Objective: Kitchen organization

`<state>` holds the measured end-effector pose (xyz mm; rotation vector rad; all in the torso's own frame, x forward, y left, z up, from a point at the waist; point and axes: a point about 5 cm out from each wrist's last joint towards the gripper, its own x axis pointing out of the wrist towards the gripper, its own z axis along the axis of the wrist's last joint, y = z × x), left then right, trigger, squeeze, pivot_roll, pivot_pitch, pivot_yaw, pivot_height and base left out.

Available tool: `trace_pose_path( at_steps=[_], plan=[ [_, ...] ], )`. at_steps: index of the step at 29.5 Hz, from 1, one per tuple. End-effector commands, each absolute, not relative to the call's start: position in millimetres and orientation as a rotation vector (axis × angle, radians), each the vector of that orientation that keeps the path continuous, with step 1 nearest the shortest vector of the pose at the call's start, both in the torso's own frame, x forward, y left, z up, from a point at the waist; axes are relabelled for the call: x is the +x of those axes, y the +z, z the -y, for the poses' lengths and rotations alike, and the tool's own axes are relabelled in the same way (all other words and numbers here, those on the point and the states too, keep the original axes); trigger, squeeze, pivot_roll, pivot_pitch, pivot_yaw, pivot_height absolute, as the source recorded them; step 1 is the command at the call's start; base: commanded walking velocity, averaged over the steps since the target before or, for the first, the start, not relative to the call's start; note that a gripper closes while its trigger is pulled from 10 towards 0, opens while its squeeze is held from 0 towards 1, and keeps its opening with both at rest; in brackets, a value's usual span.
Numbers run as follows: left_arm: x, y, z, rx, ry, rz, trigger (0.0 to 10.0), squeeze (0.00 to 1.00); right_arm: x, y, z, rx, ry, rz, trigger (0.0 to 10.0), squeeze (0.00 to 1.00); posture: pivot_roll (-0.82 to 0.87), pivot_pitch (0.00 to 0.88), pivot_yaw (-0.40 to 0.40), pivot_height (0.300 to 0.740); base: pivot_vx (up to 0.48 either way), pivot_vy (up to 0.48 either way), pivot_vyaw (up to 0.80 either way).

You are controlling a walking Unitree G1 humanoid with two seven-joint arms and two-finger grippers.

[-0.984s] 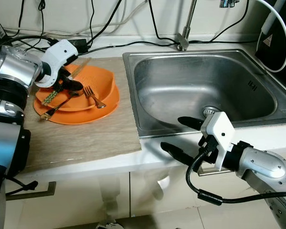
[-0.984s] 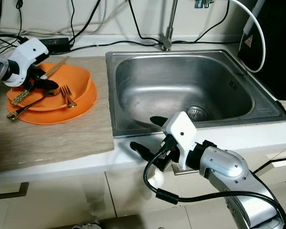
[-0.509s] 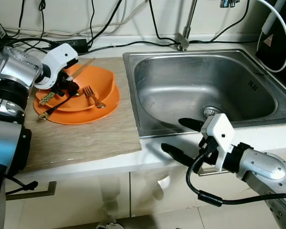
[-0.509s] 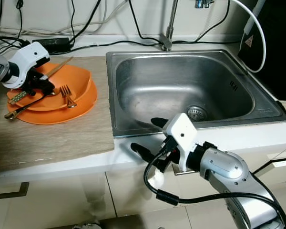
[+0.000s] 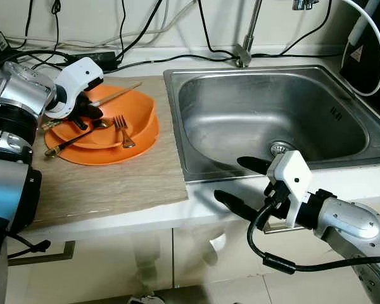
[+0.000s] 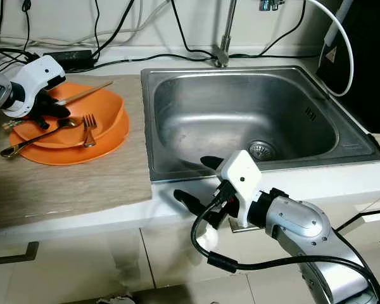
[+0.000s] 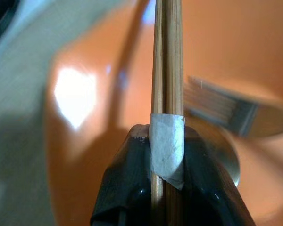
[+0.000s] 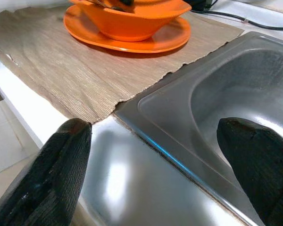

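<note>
An orange bowl (image 5: 141,118) sits on an orange plate (image 5: 107,156) at the back left of the counter. A gold fork (image 5: 121,130) and a gold spoon (image 5: 73,138) lie in the bowl. My left gripper (image 5: 84,109) is over the bowl's left side, shut on a pair of wooden chopsticks (image 5: 119,94) bound with white tape (image 7: 166,141). The sticks lie nearly level, tips toward the sink. My right gripper (image 5: 242,182) hovers open at the counter's front edge before the sink, holding nothing. Its two fingertips (image 8: 61,160) stand wide apart.
A steel sink (image 5: 240,120) with a faucet (image 5: 244,56) takes the counter's right half. The plate rests on a woven beige mat (image 5: 114,187). Black cables (image 5: 145,57) run along the back wall. A dark appliance (image 5: 367,44) stands far right. Cabinet fronts lie below.
My left gripper has turned the chopsticks flatter, their tips swinging toward the sink. The spoon's handle shifted a little left. The right arm has stayed put.
</note>
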<state>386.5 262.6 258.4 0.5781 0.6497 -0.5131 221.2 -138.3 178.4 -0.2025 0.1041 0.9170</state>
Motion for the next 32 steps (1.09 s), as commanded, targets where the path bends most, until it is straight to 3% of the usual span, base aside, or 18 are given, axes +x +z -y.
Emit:
trace_pose_path(
  at_steps=[1, 8, 13, 14, 15, 16, 17, 19, 32],
  plan=[
    [390.6, 286.0, -256.9, 0.555, -0.511, -0.525, 0.0, 0.0, 222.4, 188.5, 141.8, -0.224, 0.884, -0.05, 10.0, 0.0, 0.0, 0.016, 0.014, 0.74, 0.0, 0.0, 0.0],
    [384.6, 343.4, -227.3, 0.299, -0.68, -0.203, 0.0, 0.0, 239.8, 217.8, 146.2, -0.058, 0.709, 0.137, 10.0, 0.0, 0.0, 0.016, 0.002, 0.74, 0.0, 0.0, 0.0],
    [361.1, 369.7, -182.6, 0.134, -0.841, 0.034, 0.0, 0.0, 262.3, 244.0, 144.2, 0.21, 0.493, 0.304, 10.0, 0.0, 0.01, 0.018, -0.023, 0.74, 0.0, 0.0, 0.0],
    [356.4, 368.4, -172.5, 0.126, -0.861, 0.056, 0.0, 0.0, 264.6, 249.0, 142.8, 0.295, 0.491, 0.323, 10.0, 0.4, 0.02, 0.019, -0.03, 0.74, 0.0, 0.0, 0.0],
    [356.4, 368.4, -172.5, 0.126, -0.861, 0.056, 0.0, 0.0, 264.6, 249.0, 142.8, 0.295, 0.491, 0.323, 10.0, 0.4, 0.02, 0.019, -0.03, 0.74, 0.0, 0.0, 0.0],
    [351.7, 365.0, -163.5, 0.103, -0.891, 0.057, 0.0, 0.0, 265.2, 253.3, 140.7, 0.361, 0.51, 0.339, 10.0, 1.0, 0.02, 0.019, -0.03, 0.74, 0.0, 0.0, 0.0],
    [351.7, 365.0, -163.5, 0.103, -0.891, 0.057, 0.0, 0.0, 265.2, 253.3, 140.7, 0.361, 0.51, 0.339, 10.0, 1.0, 0.02, 0.019, -0.03, 0.74, 0.0, 0.0, 0.0],
    [336.3, 334.9, -133.4, 0.053, -0.977, 0.029, 0.0, 0.0, 261.6, 269.1, 129.0, 0.52, 0.674, 0.392, 10.0, 1.0, 0.02, 0.023, -0.038, 0.74, 0.0, 0.0, 0.0],
    [315.8, 286.0, -111.0, -0.019, -1.022, -0.036, 0.0, 0.0, 259.1, 287.8, 124.1, 0.641, 0.884, 0.399, 10.0, 1.0, 0.01, 0.028, -0.051, 0.74, 0.0, 0.0, 0.0]
  ],
)
